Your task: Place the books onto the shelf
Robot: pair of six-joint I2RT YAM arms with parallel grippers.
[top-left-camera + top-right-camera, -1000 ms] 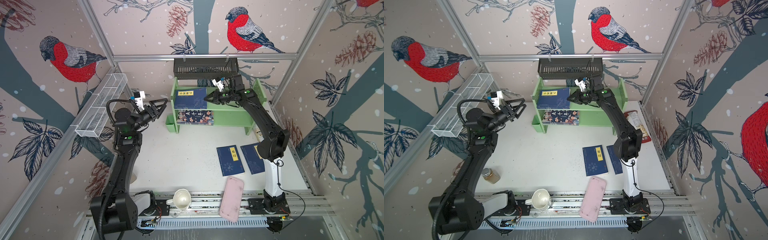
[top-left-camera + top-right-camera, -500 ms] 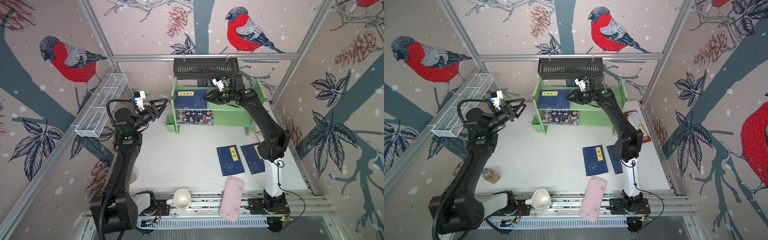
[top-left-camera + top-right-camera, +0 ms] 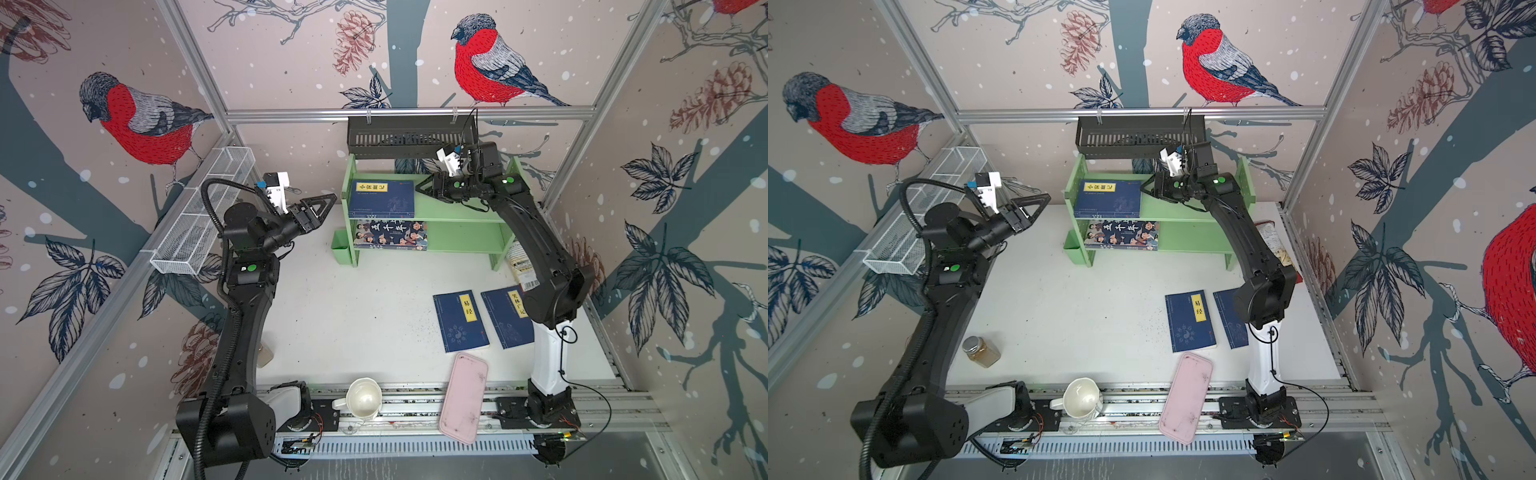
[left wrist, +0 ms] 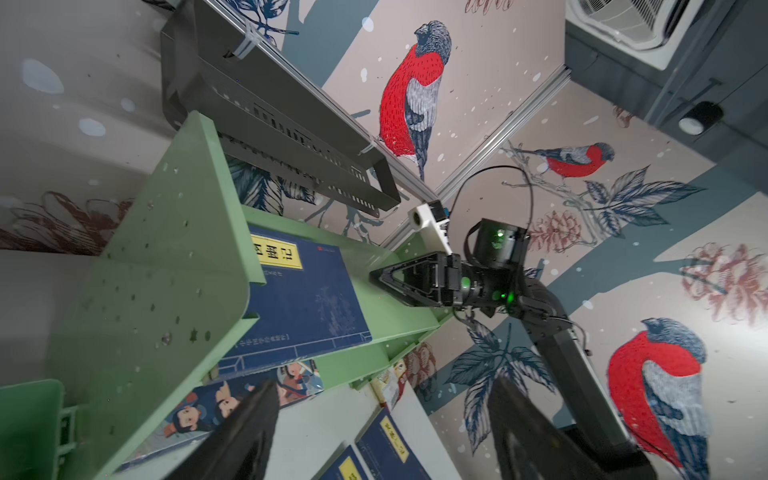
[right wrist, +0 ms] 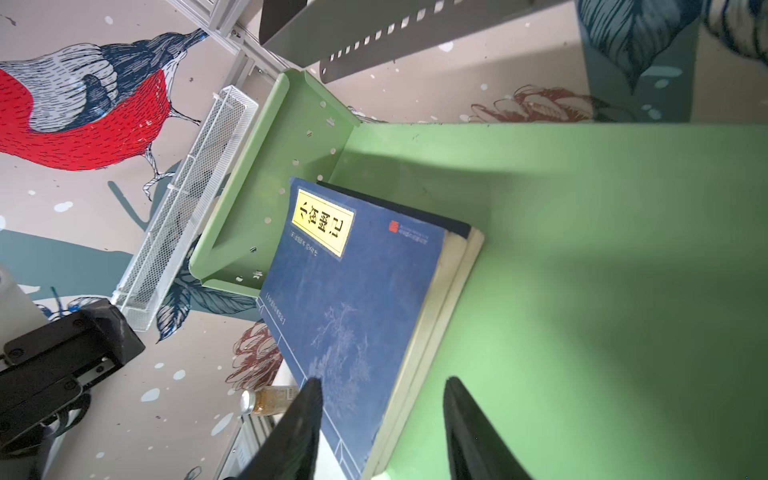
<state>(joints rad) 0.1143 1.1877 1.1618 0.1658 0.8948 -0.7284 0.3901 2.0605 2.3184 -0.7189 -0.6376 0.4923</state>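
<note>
Changed: right gripper point(image 3: 420, 189) fingers point(image 5: 305, 415), shut a second ago, now half-parted, holding nothing. Navy book point(image 3: 382, 199) lies released on shelf point(image 3: 457, 210) upper tier. Left gripper point(image 3: 330, 205): wide, empty. Outstanding: two books point(image 3: 460, 320) on counter point(image 3: 353, 316).

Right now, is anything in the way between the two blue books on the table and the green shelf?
No, nothing I can see. Only bare white table lies between the two blue books and the green shelf, and its lower tier is open on the right.
</note>
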